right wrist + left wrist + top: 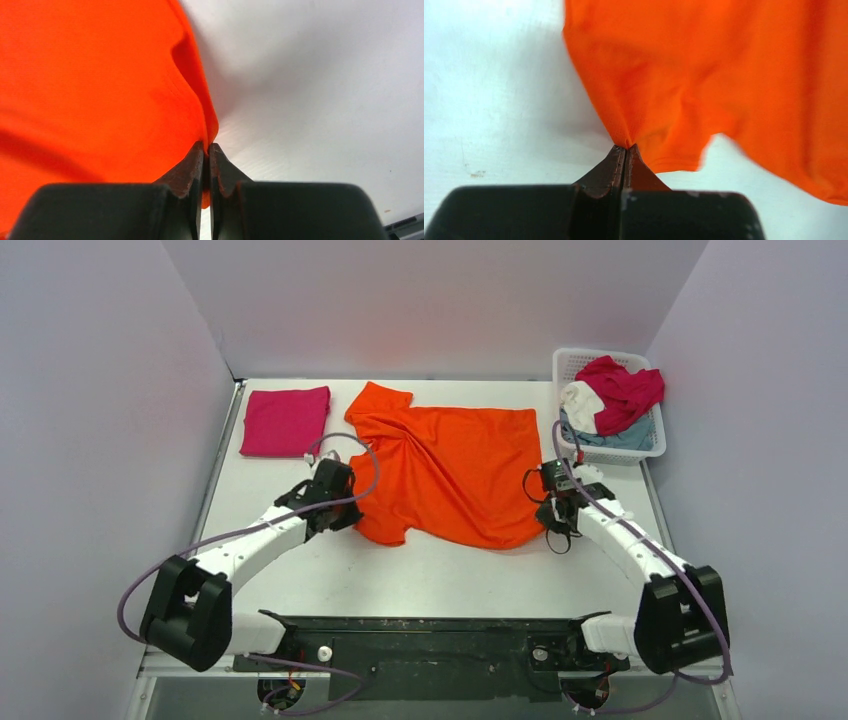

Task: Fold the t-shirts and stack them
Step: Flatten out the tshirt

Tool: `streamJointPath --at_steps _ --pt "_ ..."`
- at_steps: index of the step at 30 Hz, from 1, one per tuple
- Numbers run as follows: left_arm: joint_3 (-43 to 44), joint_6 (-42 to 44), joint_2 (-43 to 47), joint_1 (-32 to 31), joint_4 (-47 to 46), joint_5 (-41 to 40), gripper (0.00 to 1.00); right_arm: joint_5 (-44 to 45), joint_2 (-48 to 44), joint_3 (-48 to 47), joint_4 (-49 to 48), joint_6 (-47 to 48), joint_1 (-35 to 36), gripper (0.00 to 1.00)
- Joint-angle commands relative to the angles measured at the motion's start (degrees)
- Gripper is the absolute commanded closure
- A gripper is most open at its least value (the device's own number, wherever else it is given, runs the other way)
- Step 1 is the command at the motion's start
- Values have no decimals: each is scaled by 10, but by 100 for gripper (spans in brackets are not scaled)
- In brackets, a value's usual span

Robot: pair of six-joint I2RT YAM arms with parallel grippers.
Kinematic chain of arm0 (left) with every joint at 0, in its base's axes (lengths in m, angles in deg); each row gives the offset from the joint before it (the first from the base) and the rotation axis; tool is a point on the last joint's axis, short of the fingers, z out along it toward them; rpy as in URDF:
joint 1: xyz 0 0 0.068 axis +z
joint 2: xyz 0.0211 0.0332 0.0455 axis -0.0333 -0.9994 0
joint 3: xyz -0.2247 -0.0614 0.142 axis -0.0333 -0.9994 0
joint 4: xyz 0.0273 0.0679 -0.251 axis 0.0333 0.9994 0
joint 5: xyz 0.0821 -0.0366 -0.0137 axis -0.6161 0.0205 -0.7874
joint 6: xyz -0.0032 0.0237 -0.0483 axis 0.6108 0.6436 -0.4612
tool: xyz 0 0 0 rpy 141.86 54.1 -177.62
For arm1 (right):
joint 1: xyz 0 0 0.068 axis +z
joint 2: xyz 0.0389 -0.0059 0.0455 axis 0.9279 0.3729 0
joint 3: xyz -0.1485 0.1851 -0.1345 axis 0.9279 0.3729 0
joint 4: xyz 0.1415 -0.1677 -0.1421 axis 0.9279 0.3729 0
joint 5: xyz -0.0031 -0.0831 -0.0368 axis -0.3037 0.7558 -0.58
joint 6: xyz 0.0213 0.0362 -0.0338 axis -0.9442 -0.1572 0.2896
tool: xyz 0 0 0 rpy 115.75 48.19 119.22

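Note:
The orange t-shirt lies spread and rumpled in the middle of the table. My left gripper is shut on its left edge near the lower sleeve; the left wrist view shows the cloth pinched at the fingertips. My right gripper is shut on the shirt's right edge; the right wrist view shows the hem caught between the fingertips. A folded magenta-pink t-shirt lies at the back left. Crimson, white and grey-blue shirts sit heaped in the basket.
The white lattice basket stands at the back right corner. Grey walls close in the table on left, back and right. The arms' bases and a dark rail run along the near edge.

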Motion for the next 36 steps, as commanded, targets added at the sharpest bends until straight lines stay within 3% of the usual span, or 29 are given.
streamJointPath --at_steps 1,9,15,21,27,36 --pt "140 49 80 -2 -5 -33 100 -3 -96 -131 64 62 4 100" --pt "386 134 169 -2 -29 -74 100 -10 -208 -359 113 116 3 100" --pt "615 195 175 -2 10 -20 100 -61 -231 -526 142 133 3 100" --pt "770 224 168 -2 53 30 100 -117 -247 -627 157 132 3 100" --pt "809 246 177 -2 57 30 100 -147 -254 -674 162 136 3 100" --pt "755 275 106 -2 31 -77 100 -62 -174 -665 156 163 2 100"
